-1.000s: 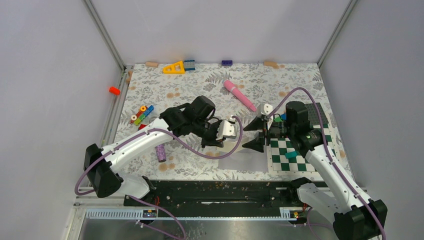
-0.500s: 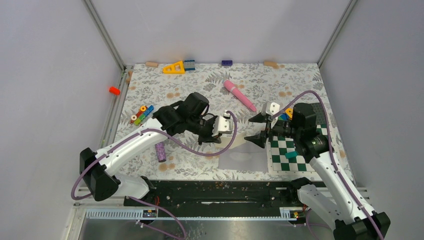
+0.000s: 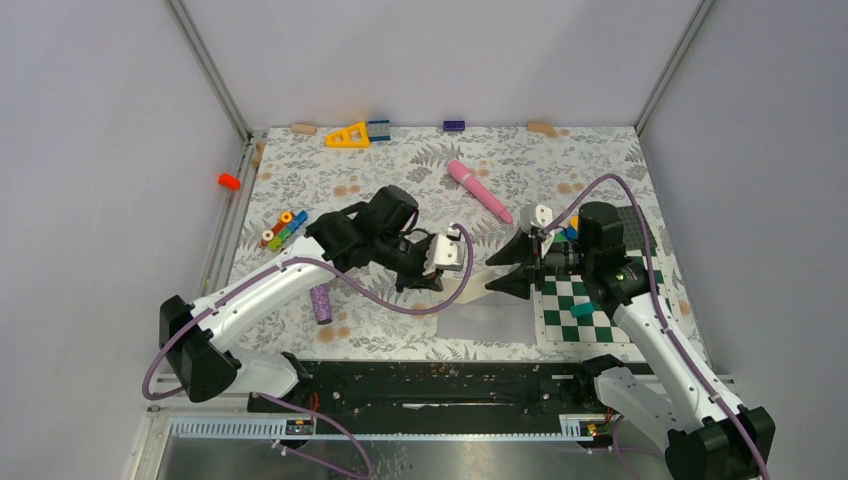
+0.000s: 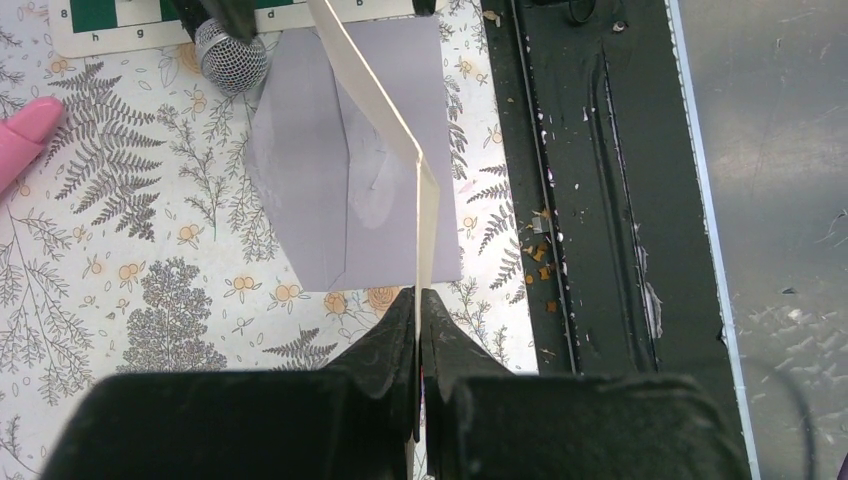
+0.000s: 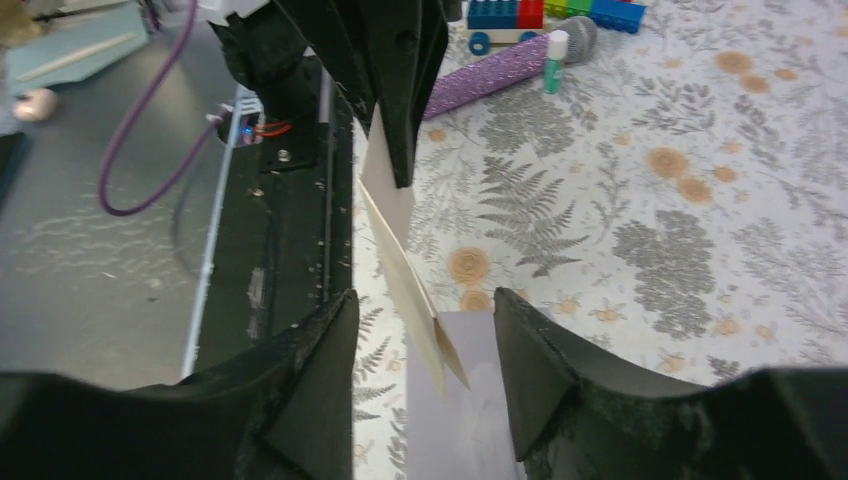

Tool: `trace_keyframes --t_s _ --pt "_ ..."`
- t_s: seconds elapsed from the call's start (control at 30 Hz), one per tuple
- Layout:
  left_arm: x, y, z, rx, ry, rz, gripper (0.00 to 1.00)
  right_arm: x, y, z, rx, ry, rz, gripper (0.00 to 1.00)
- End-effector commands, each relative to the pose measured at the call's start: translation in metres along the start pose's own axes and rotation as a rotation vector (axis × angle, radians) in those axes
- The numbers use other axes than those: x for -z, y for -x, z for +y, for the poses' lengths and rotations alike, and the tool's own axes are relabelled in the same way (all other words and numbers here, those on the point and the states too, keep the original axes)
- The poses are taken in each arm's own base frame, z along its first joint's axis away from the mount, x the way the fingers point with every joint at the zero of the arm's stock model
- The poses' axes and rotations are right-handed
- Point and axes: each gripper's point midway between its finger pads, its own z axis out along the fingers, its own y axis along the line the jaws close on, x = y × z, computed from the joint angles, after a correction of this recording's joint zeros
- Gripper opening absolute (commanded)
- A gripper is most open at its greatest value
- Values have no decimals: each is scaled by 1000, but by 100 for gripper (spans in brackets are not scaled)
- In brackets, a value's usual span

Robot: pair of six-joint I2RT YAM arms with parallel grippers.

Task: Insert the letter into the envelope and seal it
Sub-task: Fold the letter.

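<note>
Insertion step: left tool (image 4: 418, 300) pinches letter (image 4: 375, 110) edge-up above envelope (image 4: 310, 200), flat on desk (image 3: 400, 170); right tool (image 5: 425, 320) spread astride letter's free end; nxt, prob. close on it & steer it in.

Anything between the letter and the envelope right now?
Nothing visible. The left gripper holds the letter on edge above the envelope, which lies flat with bare paper under it. The right gripper stands open around the letter's free end, not beneath it.
</note>
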Motion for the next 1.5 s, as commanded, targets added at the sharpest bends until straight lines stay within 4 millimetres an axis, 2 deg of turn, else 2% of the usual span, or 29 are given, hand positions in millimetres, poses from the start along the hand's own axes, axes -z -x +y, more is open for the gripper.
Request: trace_keyframes --t_s 0.0,0.17,0.33,0.43,0.47,0.53,0.57,0.6,0.7,0.83,0.93,1.23,1.37,1.47 --pt "1 10 -4 -38 -27 -37 0 2 24 16 13 93 -55 54" --pt "1 11 -4 -39 -29 -37 0 2 25 18 10 99 -57 32" --pt "1 10 -4 -39 -28 -35 0 2 24 18 10 103 -57 0" --pt "1 10 -4 -39 -28 -36 0 2 21 19 12 107 -56 1" --pt "2 11 -3 -39 -26 -37 0 1 20 17 12 95 -53 20" --pt "2 13 -3 -40 -23 -38 0 1 21 7 23 41 -44 76" --pt "3 13 -2 -38 -19 -39 0 1 22 0 28 3 -43 95" --pt "4 15 -1 -37 -12 -43 0 2 22 -8 36 -41 -40 99" --pt "5 18 6 -21 28 -50 0 7 25 -29 91 -176 -40 100" --pt "5 20 19 13 79 -64 0 17 37 -38 201 -287 -87 100" --pt "4 20 31 44 129 -69 0 21 42 -43 213 -332 -88 100" --pt "8 21 70 134 304 -97 0 20 36 -40 231 -310 -68 98" --pt "8 21 77 161 335 -116 0 15 28 -36 215 -265 -70 95" --pt "6 23 75 169 319 -130 0 10 23 -36 194 -241 -77 94"
